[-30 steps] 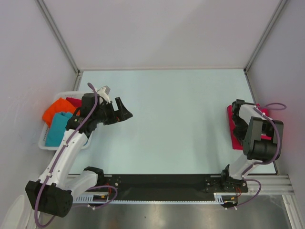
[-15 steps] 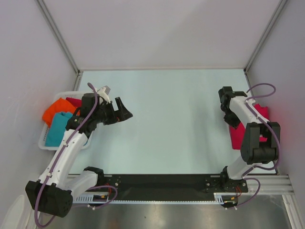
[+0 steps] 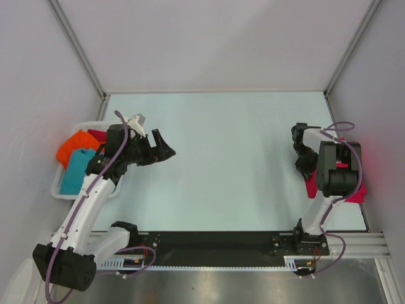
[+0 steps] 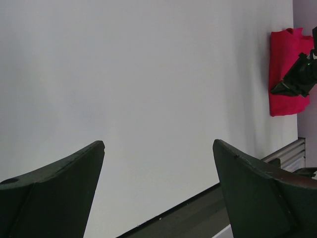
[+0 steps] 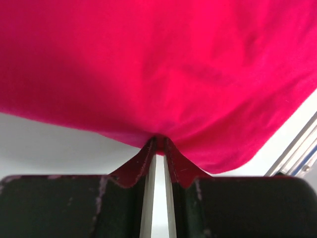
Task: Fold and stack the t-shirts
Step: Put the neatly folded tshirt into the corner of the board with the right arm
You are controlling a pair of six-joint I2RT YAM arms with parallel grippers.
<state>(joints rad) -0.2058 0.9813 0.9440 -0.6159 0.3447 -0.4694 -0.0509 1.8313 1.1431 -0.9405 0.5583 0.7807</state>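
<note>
The right pincer (image 5: 158,141) is nearly closed, its two dark fingers pinching a small peak of hem on a crimson red cloth t-shirt (image 5: 158,64). In the right wrist view that cloth fills the upper frame and the pinched fold sits at the lower middle. From above, the shirt (image 3: 312,187) lies on the pale worktop (image 3: 234,145) at the right edge of the frame. Its long axis runs from top to bottom of the picture. The right pincer (image 3: 302,166) meets its left-hand border. The left wrist view shows the same red shape (image 4: 283,54) at upper right, again taller than wide, with the right pincer (image 4: 297,79) dark against it.

The left pincer (image 3: 166,144) stands wide apart and holds nothing; only bare worktop (image 4: 148,74) shows between its fingers (image 4: 158,144). It hangs left of centre, pointing right.

At the left edge a white slotted plastic basket (image 3: 58,190) holds an orange t-shirt (image 3: 76,144), a teal t-shirt (image 3: 76,170) and a second crimson t-shirt (image 3: 98,134), all bunched.
</note>
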